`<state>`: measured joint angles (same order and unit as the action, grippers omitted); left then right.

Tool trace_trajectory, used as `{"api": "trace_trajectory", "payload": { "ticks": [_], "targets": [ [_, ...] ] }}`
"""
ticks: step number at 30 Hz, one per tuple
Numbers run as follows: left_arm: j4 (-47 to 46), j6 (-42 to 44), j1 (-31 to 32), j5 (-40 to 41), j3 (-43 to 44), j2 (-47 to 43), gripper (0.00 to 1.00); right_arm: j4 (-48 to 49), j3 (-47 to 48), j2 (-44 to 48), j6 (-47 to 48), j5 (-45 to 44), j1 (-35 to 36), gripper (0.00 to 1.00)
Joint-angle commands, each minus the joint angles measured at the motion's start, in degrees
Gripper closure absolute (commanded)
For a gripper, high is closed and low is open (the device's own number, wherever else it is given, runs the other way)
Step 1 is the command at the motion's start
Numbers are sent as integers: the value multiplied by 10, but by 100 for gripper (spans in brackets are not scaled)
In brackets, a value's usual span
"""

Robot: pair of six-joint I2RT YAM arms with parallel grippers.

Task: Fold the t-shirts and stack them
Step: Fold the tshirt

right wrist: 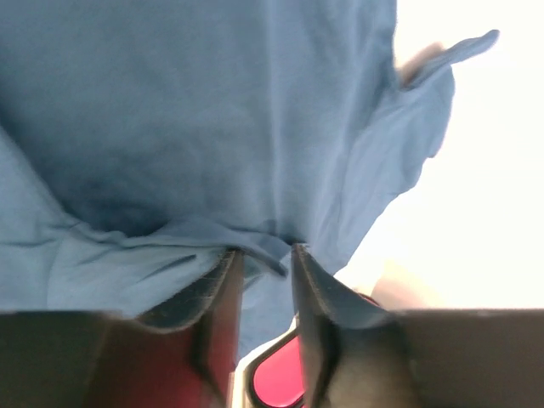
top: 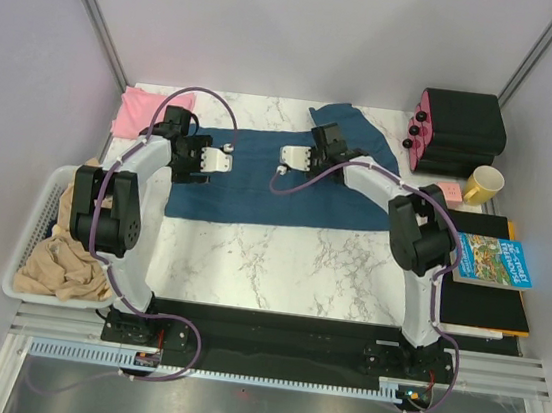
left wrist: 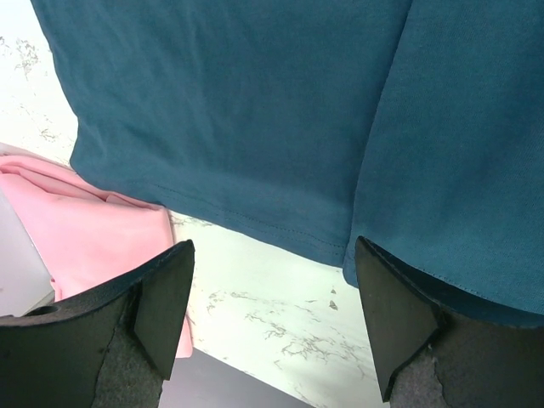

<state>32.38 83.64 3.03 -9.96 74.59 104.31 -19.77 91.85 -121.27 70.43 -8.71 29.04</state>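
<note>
Overhead, the teal t-shirt (top: 259, 184), light and limp, lies spread across the upper middle of the frame, with the pink t-shirt (top: 142, 109) at upper left. The left gripper (top: 227, 157) gapes, released, above the teal cloth. The right gripper (top: 284, 157) is opening over a soft teal fold.

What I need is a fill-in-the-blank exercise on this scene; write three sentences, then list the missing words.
1. The teal t-shirt lies spread out; the second t-shirt, at the far left corner of the table, is coloured ____.
2. The left end effector hangs over the teal t-shirt's hem with its jaws ____.
3. The mug at the right is coloured ____.
Missing words: pink; open; yellow.
</note>
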Motion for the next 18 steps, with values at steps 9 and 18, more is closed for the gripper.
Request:
{"api": "trace_trajectory", "payload": {
  "ticks": [9,18],
  "targets": [
    [-22,-15,4,3,9,4,17,239,-11,-23,6,-112,15,44],
    [-27,-10,6,10,18,14,17,224,-28,-11,-21,-104,11,16]
  ]
}}
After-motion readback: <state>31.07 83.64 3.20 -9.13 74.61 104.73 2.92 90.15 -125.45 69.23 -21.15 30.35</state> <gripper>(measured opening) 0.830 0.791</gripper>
